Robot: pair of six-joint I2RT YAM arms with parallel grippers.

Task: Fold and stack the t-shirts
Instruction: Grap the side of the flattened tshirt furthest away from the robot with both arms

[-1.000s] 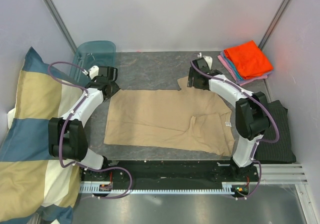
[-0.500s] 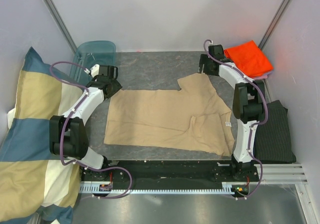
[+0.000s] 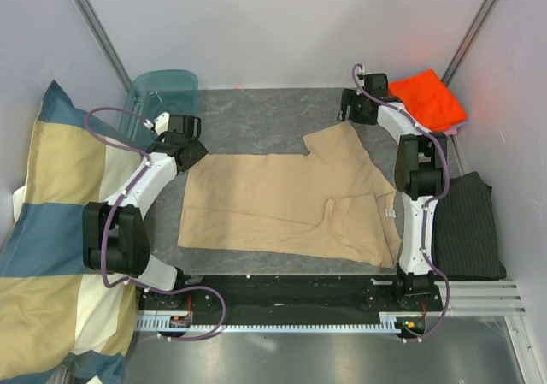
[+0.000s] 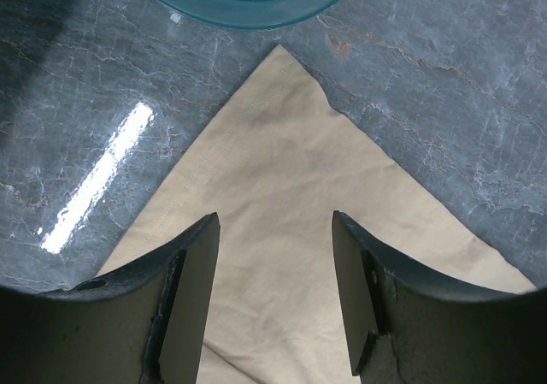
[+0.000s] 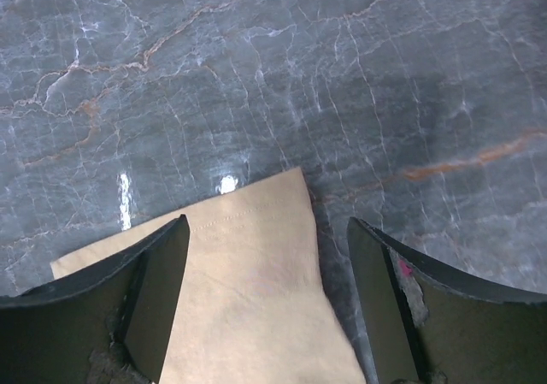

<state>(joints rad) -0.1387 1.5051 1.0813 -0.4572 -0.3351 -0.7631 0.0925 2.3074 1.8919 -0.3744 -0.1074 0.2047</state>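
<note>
overhead; wrist views close above t-shirt (image 3: 282, 204)

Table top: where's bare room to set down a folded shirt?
Best free patch: the bare far strip of table, bordered by the teal bin, the tan t-shirt and the right gripper. Crowded: the right side holds the folded stack and dark striped cloth; the pillow fills the left.

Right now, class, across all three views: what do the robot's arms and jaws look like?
The left arm and right arm have white link shells with chunky black joints, and a thin purple cable loops along each. The jaws are pairs of broad, dark, flat blades with curved outer edges.
</note>
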